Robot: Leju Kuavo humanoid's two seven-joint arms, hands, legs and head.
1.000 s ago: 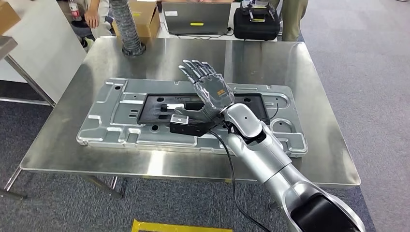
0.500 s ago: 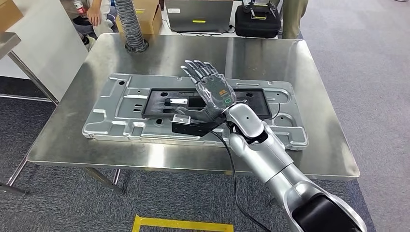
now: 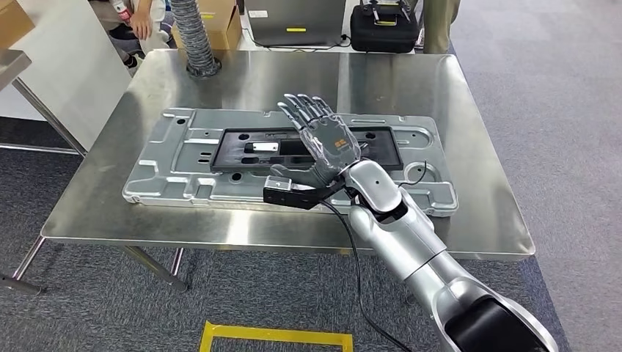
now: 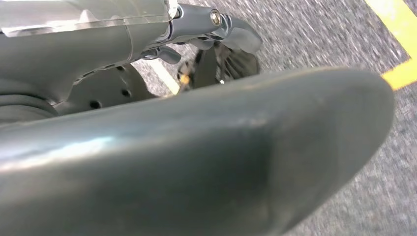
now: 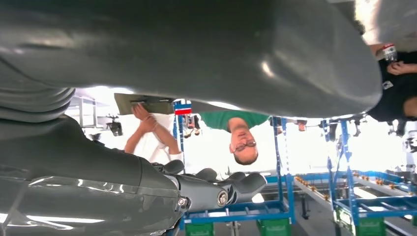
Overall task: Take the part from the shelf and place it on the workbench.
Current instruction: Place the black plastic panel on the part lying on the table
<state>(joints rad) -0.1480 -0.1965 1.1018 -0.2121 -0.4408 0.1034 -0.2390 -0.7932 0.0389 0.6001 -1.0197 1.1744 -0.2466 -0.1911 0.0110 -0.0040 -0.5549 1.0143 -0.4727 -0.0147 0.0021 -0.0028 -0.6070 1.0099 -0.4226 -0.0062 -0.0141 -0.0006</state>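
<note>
Since the part (image 3: 220, 158), a big grey stamped panel with a black insert, already lies flat on the steel bench (image 3: 455, 220), placing looks done. Right hand (image 3: 326, 143) is raised over the panel, fingers (image 3: 304, 110) spread and straight, holding nothing. Left hand (image 4: 216, 29) hangs over carpet; can't tell how its fingers lie. What's left, judging: pull the arm away.

Part (image 3: 191, 158): lies flat on the workbench (image 3: 469, 183), spanning its middle.
Right hand (image 3: 326, 143): above the part's right half.
Hose (image 3: 192, 37): on the workbench's far left corner.
Case (image 3: 383, 28): behind the workbench.
</note>
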